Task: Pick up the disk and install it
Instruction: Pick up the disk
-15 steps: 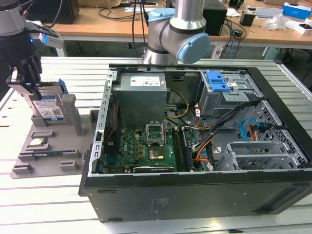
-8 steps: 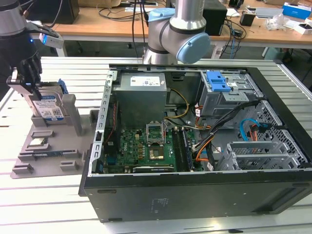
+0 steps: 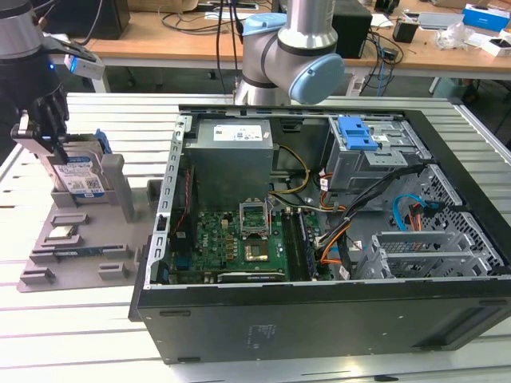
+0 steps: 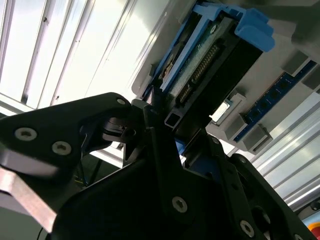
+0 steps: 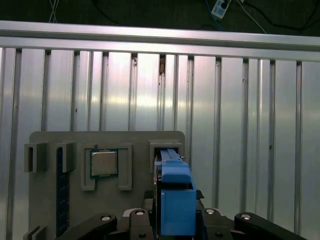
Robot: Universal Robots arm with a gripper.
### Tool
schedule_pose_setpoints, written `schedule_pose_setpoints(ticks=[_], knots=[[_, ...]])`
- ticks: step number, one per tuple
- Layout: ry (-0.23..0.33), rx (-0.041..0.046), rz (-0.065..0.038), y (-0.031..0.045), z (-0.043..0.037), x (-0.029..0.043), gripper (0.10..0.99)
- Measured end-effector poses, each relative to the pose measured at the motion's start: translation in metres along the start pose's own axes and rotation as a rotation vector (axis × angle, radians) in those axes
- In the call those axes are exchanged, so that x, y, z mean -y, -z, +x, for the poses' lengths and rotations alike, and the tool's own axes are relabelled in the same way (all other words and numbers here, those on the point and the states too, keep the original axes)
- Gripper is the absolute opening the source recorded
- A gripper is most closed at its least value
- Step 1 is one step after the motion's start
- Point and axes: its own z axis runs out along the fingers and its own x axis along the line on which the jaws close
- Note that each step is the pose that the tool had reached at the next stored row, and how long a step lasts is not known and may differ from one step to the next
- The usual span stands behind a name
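First wrist view: tool is straddling the disk, which is standing on edge in its grey holder.
A skewed or loose hold is risking the disk jamming against the holder walls and dragging the holder across the ribbed surface, or the disk slipping free; whether the tool is pinching the disk or merely bracketing it, I cannot tell.
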Motion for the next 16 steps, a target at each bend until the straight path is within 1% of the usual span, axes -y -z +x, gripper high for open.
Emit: schedule_pose_setpoints(ticks=[1, 9, 12, 15, 16], knots=[[0.000, -0.0001, 0.000, 0.0004, -0.0003, 0.0000, 0.369], [0.000, 0.0000, 0.000, 0.0105, -0.0030, -0.0004, 0.369], [0.000, 0.0000, 0.000, 0.0181, -0.0039, -0.0007, 0.369], [0.000, 0.0000, 0.000, 0.0304, -0.0051, -0.0012, 0.369], [0.000, 0.0001, 0.000, 0.0332, -0.0054, -0.0013, 0.369]])
